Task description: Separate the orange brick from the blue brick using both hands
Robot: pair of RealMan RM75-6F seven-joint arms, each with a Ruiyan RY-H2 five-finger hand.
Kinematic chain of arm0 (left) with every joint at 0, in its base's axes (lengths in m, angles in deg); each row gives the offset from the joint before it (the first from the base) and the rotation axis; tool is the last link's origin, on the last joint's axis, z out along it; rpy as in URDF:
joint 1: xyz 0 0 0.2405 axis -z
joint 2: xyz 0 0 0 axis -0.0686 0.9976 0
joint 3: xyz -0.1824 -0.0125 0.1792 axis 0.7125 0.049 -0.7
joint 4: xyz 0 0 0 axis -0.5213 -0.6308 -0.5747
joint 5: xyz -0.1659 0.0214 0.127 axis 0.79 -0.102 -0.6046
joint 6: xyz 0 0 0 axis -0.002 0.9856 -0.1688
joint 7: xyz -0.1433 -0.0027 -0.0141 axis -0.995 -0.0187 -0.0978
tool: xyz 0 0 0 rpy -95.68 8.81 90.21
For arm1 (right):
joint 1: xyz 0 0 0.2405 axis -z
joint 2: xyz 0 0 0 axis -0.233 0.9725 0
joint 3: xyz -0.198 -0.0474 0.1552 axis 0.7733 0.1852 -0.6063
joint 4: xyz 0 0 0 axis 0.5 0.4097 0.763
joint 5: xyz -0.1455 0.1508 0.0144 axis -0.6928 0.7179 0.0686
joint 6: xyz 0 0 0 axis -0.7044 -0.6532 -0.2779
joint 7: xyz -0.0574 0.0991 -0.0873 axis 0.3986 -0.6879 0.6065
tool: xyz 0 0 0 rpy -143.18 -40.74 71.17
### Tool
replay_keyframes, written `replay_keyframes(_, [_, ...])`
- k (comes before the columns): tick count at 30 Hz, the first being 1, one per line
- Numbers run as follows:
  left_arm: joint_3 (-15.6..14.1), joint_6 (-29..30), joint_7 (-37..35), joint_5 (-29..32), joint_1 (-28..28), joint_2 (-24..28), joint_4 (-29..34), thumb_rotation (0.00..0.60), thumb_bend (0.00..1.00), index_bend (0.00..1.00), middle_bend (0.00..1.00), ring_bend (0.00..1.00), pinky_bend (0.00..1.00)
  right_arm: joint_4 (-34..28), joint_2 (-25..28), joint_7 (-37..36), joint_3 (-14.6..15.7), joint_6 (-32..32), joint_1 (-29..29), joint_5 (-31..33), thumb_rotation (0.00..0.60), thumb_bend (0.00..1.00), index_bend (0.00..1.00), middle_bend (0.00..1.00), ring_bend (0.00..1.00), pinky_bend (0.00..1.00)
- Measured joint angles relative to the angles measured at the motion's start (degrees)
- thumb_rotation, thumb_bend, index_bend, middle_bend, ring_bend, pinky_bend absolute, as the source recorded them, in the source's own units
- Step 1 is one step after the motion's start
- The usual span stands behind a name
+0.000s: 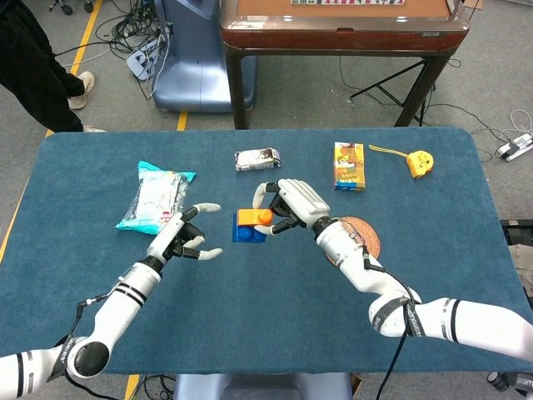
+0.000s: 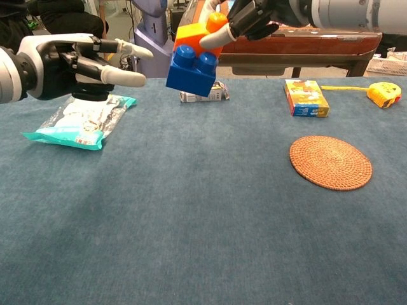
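Observation:
An orange brick sits stuck on top of a blue brick. My right hand holds the orange brick from the right and keeps the pair lifted above the table. The pair is tilted in the chest view. My left hand hovers open a short way to the left of the bricks, fingers spread and pointing toward them, touching nothing.
A teal snack bag lies at the left. A small silver packet, an orange box and a yellow tape measure lie at the back. A woven coaster sits under my right forearm.

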Motion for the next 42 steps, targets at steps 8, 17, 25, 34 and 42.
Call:
replay_keyframes(8, [-0.04, 0.55, -0.1, 0.46, 1.23, -1.25, -0.48, 0.6, 0.04, 0.29, 1.0, 1.0, 1.0, 1.54, -1.69, -1.68, -0.36, 1.23, -0.75, -0.72, 0.6, 0.57, 0.63, 1.0, 1.0, 1.0])
replay_keyframes(17, [-0.74, 1.0, 0.29, 1.2, 1.9, -1.93, -0.98, 0.6, 0.04, 0.36, 1.0, 1.0, 1.0, 2.49, -3.16, -3.66, -0.81, 1.8, -1.09, -2.16, 0.6, 0.57, 0.63, 1.0, 1.0, 1.0])
replay_keyframes(25, [-0.63, 1.9, -0.99, 1.1, 1.63, -2.62, -1.06, 0.6, 0.03, 0.52, 1.0, 1.0, 1.0, 2.94, -3.78, -5.34, -1.03, 2.4, -1.12, -3.31, 0.6, 0.57, 0.63, 1.0, 1.0, 1.0])
replay_keyframes(34, [-0.74, 4.57, -1.52, -0.04, 1.01, -4.27, -1.59, 0.6, 0.03, 0.73, 1.0, 1.0, 1.0, 3.34, -4.08, -6.84, -1.08, 2.83, -0.9, -4.36, 0.6, 0.57, 0.63, 1.0, 1.0, 1.0])
replay_keyframes(42, [-1.04, 5.53, -2.08, -0.88, 0.44, -5.37, -2.4, 0.6, 0.03, 0.78, 1.0, 1.0, 1.0, 3.39, -3.83, -7.81, -1.08, 2.72, -0.38, -4.87, 0.6, 0.57, 0.63, 1.0, 1.0, 1.0])
